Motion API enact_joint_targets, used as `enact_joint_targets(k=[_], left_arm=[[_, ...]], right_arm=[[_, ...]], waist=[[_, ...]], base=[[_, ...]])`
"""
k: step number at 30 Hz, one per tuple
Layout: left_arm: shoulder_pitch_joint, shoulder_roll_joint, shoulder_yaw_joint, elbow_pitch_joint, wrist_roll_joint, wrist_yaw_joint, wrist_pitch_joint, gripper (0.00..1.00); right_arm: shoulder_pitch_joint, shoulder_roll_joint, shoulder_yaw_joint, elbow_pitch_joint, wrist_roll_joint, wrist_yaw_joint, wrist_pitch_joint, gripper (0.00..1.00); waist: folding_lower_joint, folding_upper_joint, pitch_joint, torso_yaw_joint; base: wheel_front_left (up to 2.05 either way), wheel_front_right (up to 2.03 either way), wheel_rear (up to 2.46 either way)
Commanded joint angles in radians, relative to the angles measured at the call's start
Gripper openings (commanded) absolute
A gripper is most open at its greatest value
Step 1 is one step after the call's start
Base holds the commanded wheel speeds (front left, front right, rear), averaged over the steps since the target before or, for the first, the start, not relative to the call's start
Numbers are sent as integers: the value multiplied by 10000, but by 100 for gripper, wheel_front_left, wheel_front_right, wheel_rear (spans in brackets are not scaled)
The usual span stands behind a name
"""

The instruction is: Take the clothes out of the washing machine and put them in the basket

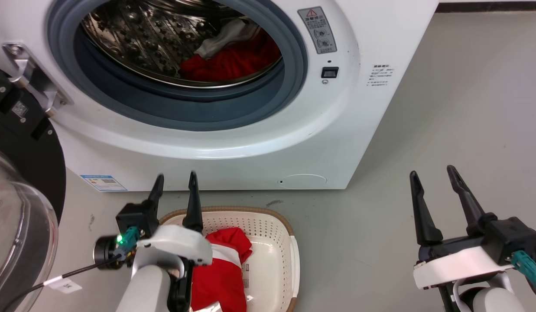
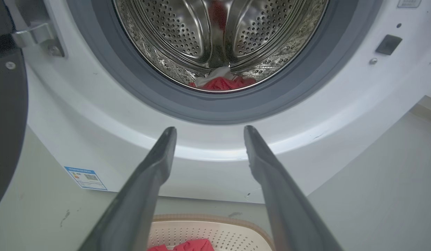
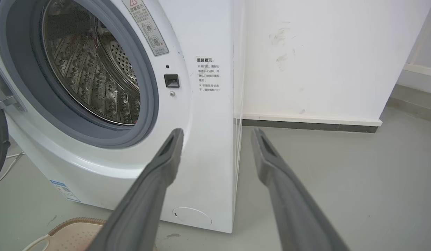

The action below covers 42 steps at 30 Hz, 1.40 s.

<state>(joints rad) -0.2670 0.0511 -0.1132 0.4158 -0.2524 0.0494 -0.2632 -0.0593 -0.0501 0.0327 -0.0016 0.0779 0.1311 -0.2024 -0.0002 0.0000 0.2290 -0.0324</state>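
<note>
The white washing machine (image 1: 233, 143) stands open, and red and white clothes (image 1: 233, 54) lie low in its steel drum (image 2: 218, 38), where they show again as clothes (image 2: 220, 83). On the floor in front sits the cream basket (image 1: 274, 229) with a red and white garment (image 1: 222, 264) inside. My left gripper (image 1: 175, 177) hovers over the basket's far-left rim, open and empty, fingers pointing at the machine's front below the porthole. My right gripper (image 1: 432, 171) is open and empty over bare floor to the right of the machine.
The black-framed glass door (image 1: 16, 203) hangs open at the far left, close to my left arm. A cable with a white tag (image 1: 64, 284) trails from the left wrist. Grey floor (image 1: 445, 108) stretches to the right, and a white wall (image 3: 323, 59) rises behind.
</note>
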Motion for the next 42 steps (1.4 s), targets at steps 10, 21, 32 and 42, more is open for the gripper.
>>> enact_joint_targets(k=[10, 21, 32, 42], left_arm=[[-1000, -8, -227, -1169, 355, 138, -24, 100], [-3228, 171, 349, -132, 711, -273, -24, 100], [-6693, 939, 601, 2241, 857, -637, 33, 100], [-9786, 1749, 429, 4476, 1096, -686, 1054, 100]], right_arm=[[295, -1, -146, -673, -82, -7, 261, 100], [-173, 0, 44, -1226, 19, -7, 263, 100], [-1096, 2, 534, -1114, 481, -7, -171, 100], [-1811, 5, 1076, -663, 1020, -7, -549, 100]], waist=[[2, 0, 153, 99], [2, 0, 1558, -259], [2, 0, 3743, -1133], [2, 0, 4944, -1902]], base=[[0, 0, 0], [0, 0, 0], [0, 0, 0], [0, 0, 0]])
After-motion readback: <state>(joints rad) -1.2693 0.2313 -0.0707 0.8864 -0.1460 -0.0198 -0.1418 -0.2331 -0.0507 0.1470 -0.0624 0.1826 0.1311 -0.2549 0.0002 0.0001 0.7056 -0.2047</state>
